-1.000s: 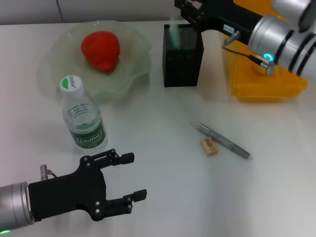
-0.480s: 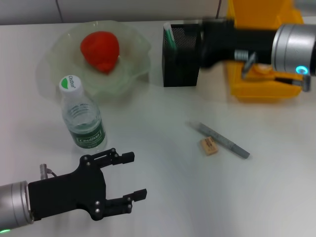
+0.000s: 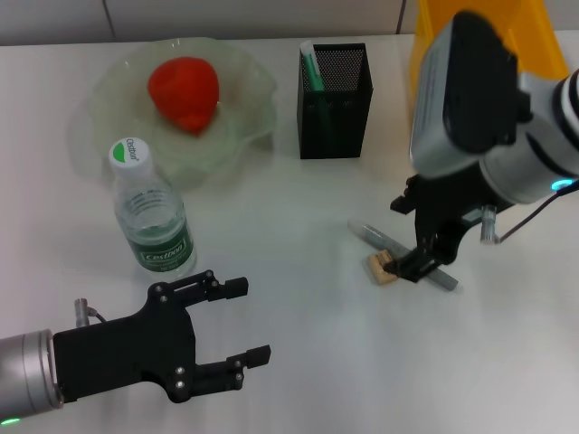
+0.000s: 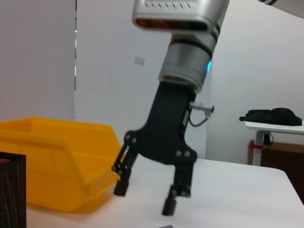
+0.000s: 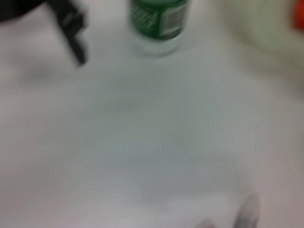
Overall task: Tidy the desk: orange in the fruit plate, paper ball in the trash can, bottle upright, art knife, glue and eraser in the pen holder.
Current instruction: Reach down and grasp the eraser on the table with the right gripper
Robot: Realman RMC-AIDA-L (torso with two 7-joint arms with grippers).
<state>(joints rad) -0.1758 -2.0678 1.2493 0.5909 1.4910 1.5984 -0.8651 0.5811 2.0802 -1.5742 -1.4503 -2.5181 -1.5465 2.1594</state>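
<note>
Down low on the left, the left end effector (image 3: 237, 325) hovers spread wide beside the upright bottle (image 3: 152, 215). Rightward, the right end effector (image 3: 413, 237), fingers parted, hangs just above the eraser (image 3: 382, 268) and grey knife (image 3: 375, 237) on the surface (image 3: 298, 217).

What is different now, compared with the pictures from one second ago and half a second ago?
The right gripper left the pen holder, where the green glue now stands, and came down open over the eraser and art knife, holding nothing. The left gripper, bottle, orange and fruit plate stayed in place.
</note>
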